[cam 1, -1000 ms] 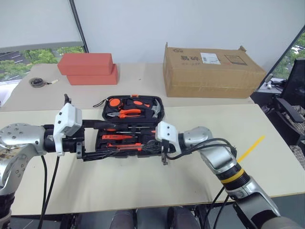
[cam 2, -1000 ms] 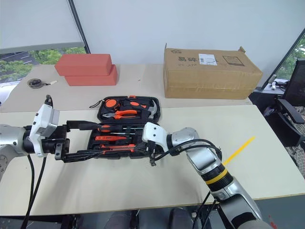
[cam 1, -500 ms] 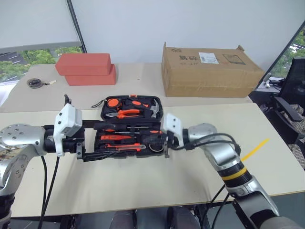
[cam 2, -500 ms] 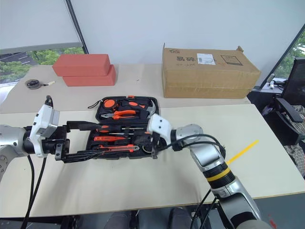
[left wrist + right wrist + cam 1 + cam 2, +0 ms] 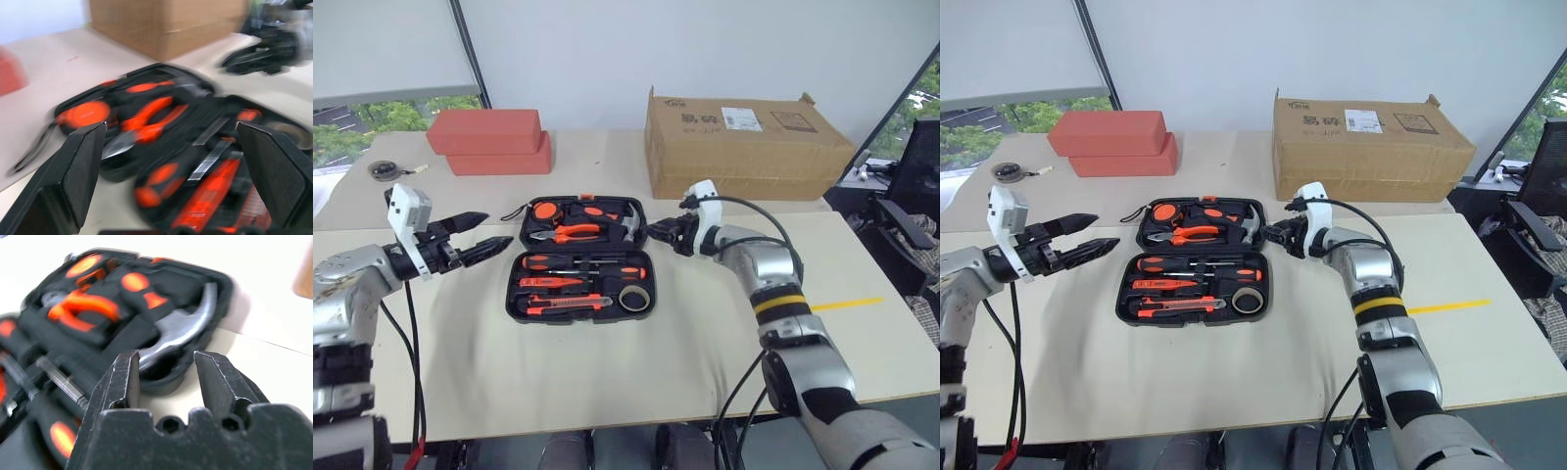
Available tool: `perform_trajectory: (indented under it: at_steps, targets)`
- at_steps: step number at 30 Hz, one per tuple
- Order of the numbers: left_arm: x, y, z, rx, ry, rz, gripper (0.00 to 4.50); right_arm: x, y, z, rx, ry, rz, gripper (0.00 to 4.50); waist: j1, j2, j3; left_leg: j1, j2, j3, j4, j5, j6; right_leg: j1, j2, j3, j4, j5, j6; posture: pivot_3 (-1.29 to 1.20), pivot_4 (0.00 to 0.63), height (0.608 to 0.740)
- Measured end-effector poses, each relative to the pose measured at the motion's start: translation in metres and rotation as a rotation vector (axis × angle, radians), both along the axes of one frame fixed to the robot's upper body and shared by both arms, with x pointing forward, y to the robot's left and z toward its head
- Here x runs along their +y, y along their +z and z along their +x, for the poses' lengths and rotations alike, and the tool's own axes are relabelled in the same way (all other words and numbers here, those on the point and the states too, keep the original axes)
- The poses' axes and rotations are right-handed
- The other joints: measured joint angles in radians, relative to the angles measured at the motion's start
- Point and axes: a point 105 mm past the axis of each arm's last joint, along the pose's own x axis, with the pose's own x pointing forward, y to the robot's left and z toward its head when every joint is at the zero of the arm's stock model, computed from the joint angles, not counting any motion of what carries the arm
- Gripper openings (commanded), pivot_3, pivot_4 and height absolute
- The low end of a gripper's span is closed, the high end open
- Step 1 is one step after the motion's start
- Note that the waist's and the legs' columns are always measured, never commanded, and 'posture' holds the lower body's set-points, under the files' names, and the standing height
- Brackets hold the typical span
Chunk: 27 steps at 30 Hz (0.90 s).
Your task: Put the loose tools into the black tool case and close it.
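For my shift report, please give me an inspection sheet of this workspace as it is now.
Surface: beige table, bare in front of the case.
Job's things: black tool case lies open; screwdrivers, knife and tape ring sit in its near half.
Clutter: cardboard box, red boxes, tape measure behind.
Grippers: left gripper open, left of the case; right gripper open, empty, at its right edge.
Cables: black cable loops over the right arm.
Surroundings: wall, windows, chair.

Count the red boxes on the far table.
2: one red box stacked on the other, left of the cardboard box. More may hide behind.
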Motion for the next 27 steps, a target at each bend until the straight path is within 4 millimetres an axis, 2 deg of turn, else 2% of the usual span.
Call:
perform_trajectory:
  at_steps: [2,7,11,14,20,25,27]
  targets:
    - [0.007,-0.005,0.015,0.039,0.059,-0.060,4.50,0.003,-0.005,0.007,0.077,-0.039,0.071,2.16,-0.004,0.000,0.000,-0.001,0.000,0.000,-0.002,0.000,0.000,0.000,0.000,-0.001,0.001,0.000,0.000,0.00,0.150,0.713]
    - [0.010,-0.015,0.033,0.124,0.117,-0.127,4.50,0.012,-0.015,0.011,0.177,-0.068,0.151,2.16,-0.008,0.000,0.000,-0.002,0.000,0.001,-0.003,0.003,-0.006,0.000,0.000,-0.001,0.001,0.000,0.002,0.00,0.150,0.713]
    - [0.010,-0.023,0.041,0.175,0.158,-0.157,4.50,0.016,-0.023,0.012,0.197,-0.089,0.186,1.04,-0.011,-0.001,0.000,-0.002,-0.001,0.001,-0.005,0.003,-0.006,-0.001,-0.001,-0.001,0.001,-0.001,0.003,0.00,0.150,0.713]
    - [0.008,-0.027,0.045,0.198,0.179,-0.177,4.50,0.018,-0.017,0.014,0.191,-0.092,0.197,0.02,-0.012,-0.001,0.000,-0.002,-0.001,0.001,-0.005,0.003,-0.006,0.000,-0.001,-0.001,0.001,-0.001,0.004,0.00,0.150,0.713]
    - [0.007,-0.043,0.049,0.254,0.228,-0.188,4.50,0.019,-0.017,0.015,0.189,-0.092,0.202,0.02,-0.014,-0.001,0.000,-0.002,-0.002,0.000,-0.005,0.003,-0.006,0.000,-0.002,-0.001,0.001,-0.001,0.004,0.00,0.150,0.713]
    - [0.003,-0.045,0.050,0.262,0.227,-0.206,4.50,0.020,-0.016,0.014,0.186,-0.079,0.201,0.02,-0.017,-0.001,0.000,-0.002,-0.002,0.000,-0.006,0.003,-0.006,0.000,-0.002,-0.001,0.001,-0.001,0.004,0.00,0.150,0.713]
    - [0.001,-0.046,0.050,0.265,0.215,-0.207,3.99,0.020,-0.016,0.014,0.186,-0.075,0.200,0.00,-0.019,-0.001,0.000,-0.002,-0.002,0.000,-0.006,0.003,-0.006,0.000,-0.002,-0.001,0.001,-0.001,0.004,0.00,0.150,0.713]
